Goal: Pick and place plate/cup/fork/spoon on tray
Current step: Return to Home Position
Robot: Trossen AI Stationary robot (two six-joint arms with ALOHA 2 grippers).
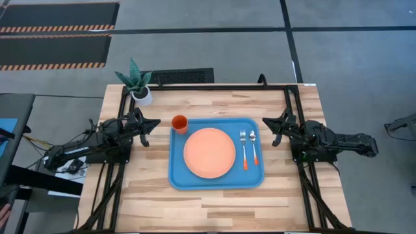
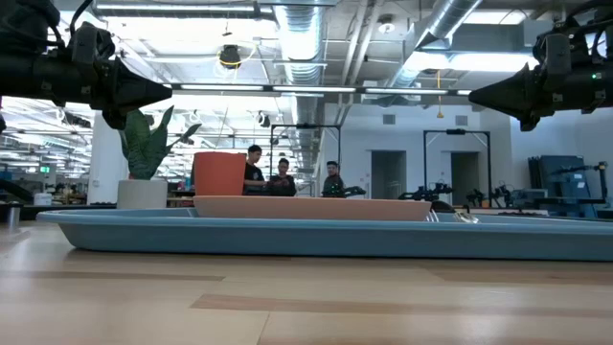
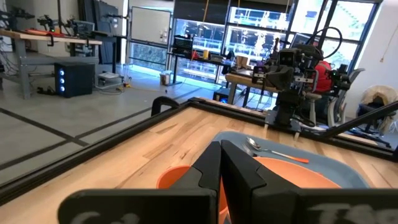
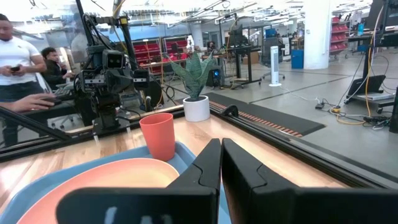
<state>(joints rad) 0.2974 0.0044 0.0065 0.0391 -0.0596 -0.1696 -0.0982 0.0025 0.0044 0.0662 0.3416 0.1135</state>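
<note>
The light-blue tray (image 1: 181,177) lies in the middle of the table. The salmon-orange plate (image 1: 209,152) lies flat in it. The orange cup (image 1: 180,123) stands upright at the tray's far left corner and also shows in the right wrist view (image 4: 157,135). The fork (image 1: 244,148) and the spoon (image 1: 253,147) lie side by side in the tray to the right of the plate, orange handles toward the near edge. My left gripper (image 1: 157,122) is shut and empty, left of the cup and above the table. My right gripper (image 1: 264,121) is shut and empty, right of the tray.
A white pot with a green spiky plant (image 1: 140,88) stands at the table's far left corner. Black frame rails (image 1: 214,86) run along the far edge and both sides. Bare wood lies in front of the tray. People (image 2: 283,177) stand in the room beyond.
</note>
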